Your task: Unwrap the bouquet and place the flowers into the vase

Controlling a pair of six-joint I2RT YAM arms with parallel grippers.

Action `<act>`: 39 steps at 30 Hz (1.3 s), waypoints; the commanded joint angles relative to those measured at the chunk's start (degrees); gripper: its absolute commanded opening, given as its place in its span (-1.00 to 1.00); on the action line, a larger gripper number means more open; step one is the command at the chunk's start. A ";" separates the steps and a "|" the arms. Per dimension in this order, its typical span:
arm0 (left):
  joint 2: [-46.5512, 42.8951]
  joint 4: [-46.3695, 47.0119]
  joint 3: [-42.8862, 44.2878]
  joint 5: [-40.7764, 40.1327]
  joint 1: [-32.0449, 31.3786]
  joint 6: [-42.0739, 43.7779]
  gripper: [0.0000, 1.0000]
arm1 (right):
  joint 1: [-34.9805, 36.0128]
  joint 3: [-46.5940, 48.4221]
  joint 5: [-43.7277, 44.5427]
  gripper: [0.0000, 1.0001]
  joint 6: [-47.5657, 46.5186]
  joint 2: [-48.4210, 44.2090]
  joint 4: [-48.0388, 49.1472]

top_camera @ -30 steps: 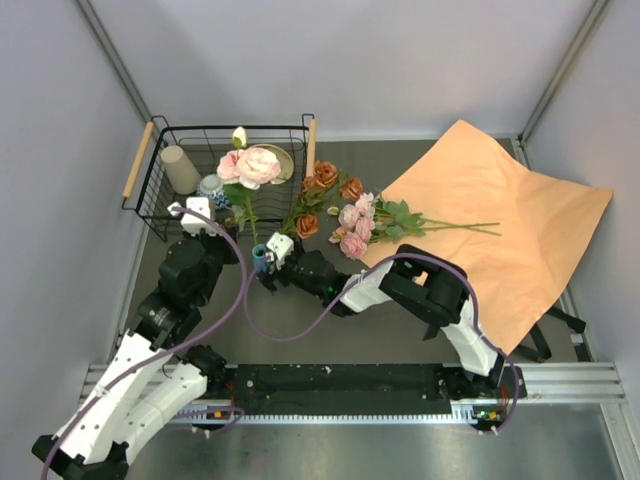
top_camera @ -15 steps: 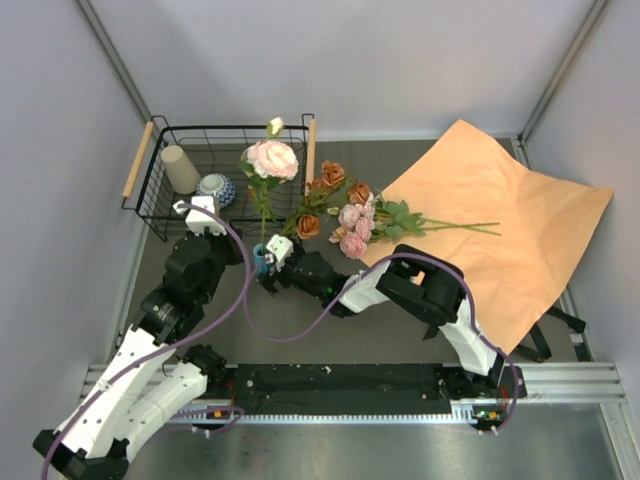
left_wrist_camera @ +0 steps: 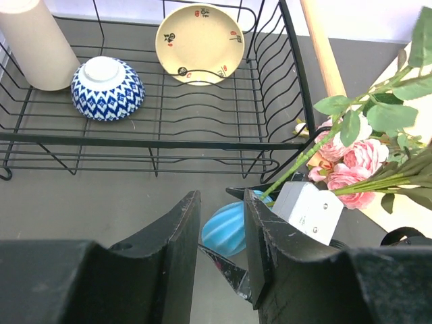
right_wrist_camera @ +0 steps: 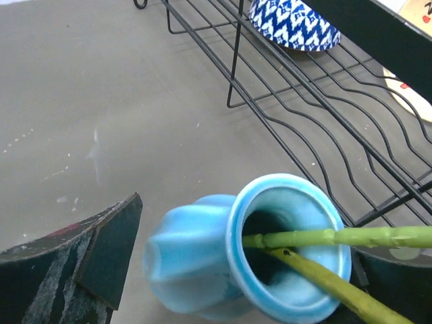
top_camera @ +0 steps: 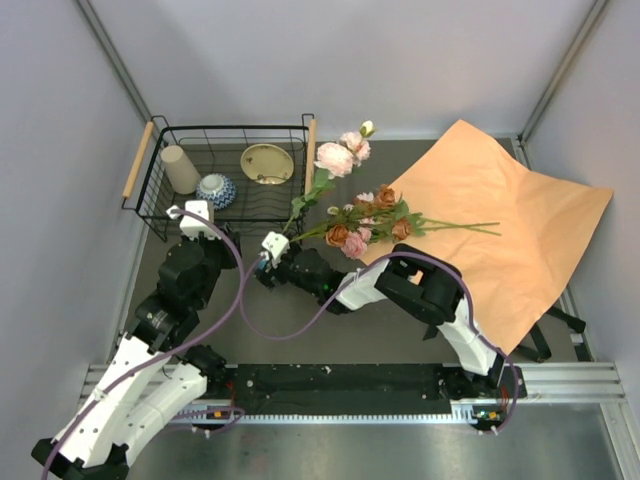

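Teal-blue ribbed vase (right_wrist_camera: 202,270), centre-left of the top view: two green stems (right_wrist_camera: 317,237) enter its mouth. Pink peony (top_camera: 335,158) leans up and right. Rust-orange roses (top_camera: 338,235) and pink blooms (top_camera: 353,245) lie mid-frame, stems reaching onto opened orange-tan paper (top_camera: 520,240).

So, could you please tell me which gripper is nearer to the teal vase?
Right. The right gripper straddles the vase, a finger on either side; the left gripper sits beside it, apart.

The vase (right_wrist_camera: 202,270) sits just before the basket (top_camera: 228,128), two stems (right_wrist_camera: 324,237) in it; to its right more flowers (top_camera: 355,243) lie, reaching onto the paper (top_camera: 520,230) on my right.
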 commanded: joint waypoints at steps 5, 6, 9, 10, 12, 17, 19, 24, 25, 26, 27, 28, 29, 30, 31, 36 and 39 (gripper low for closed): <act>-0.71 -0.63 -1.01 0.27 -0.05 -0.44 -0.25 | -0.45 5.63 0.64 -0.36 -1.01 0.35 -5.30; -0.97 -0.72 -1.19 0.10 -0.05 -0.44 -0.25 | -0.45 5.20 0.37 -0.40 -1.10 0.08 -5.22; -1.41 -0.81 -1.36 0.09 -0.05 -0.53 -0.24 | -0.19 4.67 0.89 -0.53 -1.98 -0.44 -6.71; -1.33 -0.89 -1.28 0.09 0.03 -0.70 -0.24 | -0.19 4.23 1.25 -0.56 -2.16 -0.45 -6.54; -1.24 -0.72 -0.66 0.27 -0.05 -1.05 -0.14 | -0.01 2.91 1.42 -0.64 -2.60 -0.97 -5.75; 3.23 -0.54 3.89 6.41 -0.05 -0.97 0.39 | 0.69 3.26 3.45 -0.67 -5.41 -1.06 -6.71; 6.82 -0.63 6.62 9.48 -0.05 -0.18 0.47 | 0.78 3.52 3.45 -0.67 -5.32 -0.71 -7.06; 13.17 -0.81 12.69 19.85 2.05 -0.35 0.51 | 1.48 3.96 4.59 -0.67 -6.46 -0.62 -7.68; 14.65 -0.11 13.83 21.44 2.32 -0.27 0.53 | 1.48 3.96 4.59 -0.66 -6.46 -0.53 -7.68; 15.45 0.59 14.36 25.80 2.49 0.00 0.55 | 1.48 3.96 4.59 -0.66 -6.55 -0.45 -7.68; 16.24 0.69 14.89 26.37 2.58 0.00 0.57 | 1.57 4.05 4.59 -0.65 -6.55 -0.45 -7.68; 17.90 0.60 15.77 26.98 2.67 0.17 0.58 | 1.57 3.96 4.50 -0.65 -6.55 -0.53 -7.59; 18.44 0.25 16.04 27.68 2.67 0.44 0.57 | 1.48 3.96 4.50 -0.65 -6.55 -0.62 -7.33; 18.88 0.34 16.30 29.87 2.67 1.13 0.56 | 1.57 3.79 4.59 -0.65 -6.55 -0.53 -7.24; 19.06 0.25 16.13 30.85 2.58 1.49 0.56 | 1.48 3.87 4.42 -0.65 -6.64 -0.62 -7.33; 15.30 0.43 13.84 37.27 2.58 6.58 0.56 | 1.57 4.05 3.71 -0.63 -6.47 -0.45 -7.06; 12.84 -1.68 13.14 34.83 2.58 7.30 0.56 | 1.48 4.05 3.27 -0.63 -6.12 -0.36 -7.06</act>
